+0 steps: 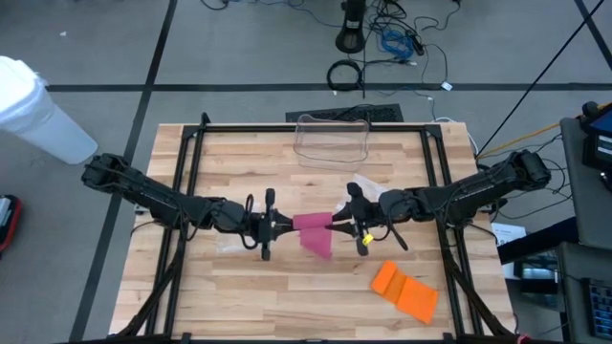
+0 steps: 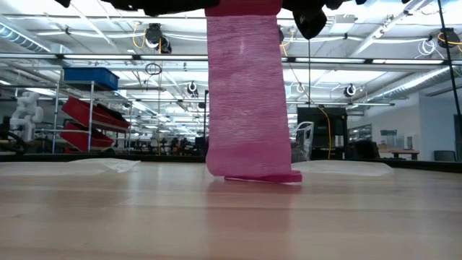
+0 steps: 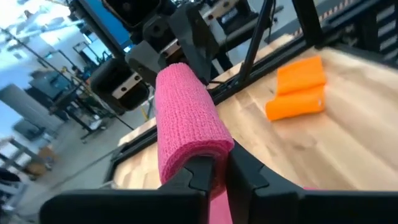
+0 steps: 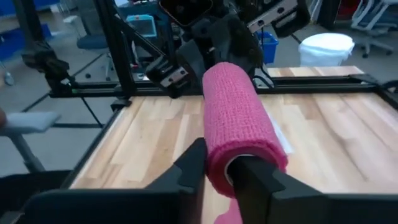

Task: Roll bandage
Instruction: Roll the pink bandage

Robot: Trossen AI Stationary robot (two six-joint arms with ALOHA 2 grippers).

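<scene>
A pink bandage roll (image 1: 311,223) is held level above the table's middle between my two grippers. Its loose tail (image 2: 245,94) hangs straight down from the roll, and the tail's lower end (image 2: 263,176) rests folded on the wooden tabletop. My left gripper (image 1: 287,226) comes from the left and is shut on the roll's left end. My right gripper (image 1: 337,225) comes from the right and is closing on the roll's right end. Each wrist view looks along the roll (image 3: 186,118) (image 4: 239,118) toward the other gripper. My left gripper pinches the roll's near end (image 3: 216,163) between its two fingers, coming level from the table's left, along the roll's length. The roll is lifted clear of the table. My right gripper holds the roll's other end (image 4: 217,168) level from the table's right. One finger (image 4: 252,171) seems to reach into the roll's hollow and the other lies outside its wall. The roll stays level and the tail hangs below.
An orange bandage (image 1: 404,290), partly unrolled, lies near the front right of the table. A clear plastic container (image 1: 333,139) stands at the far edge. A white wrapper (image 1: 368,183) lies behind my right gripper. The black frame rails (image 1: 186,162) run along both sides.
</scene>
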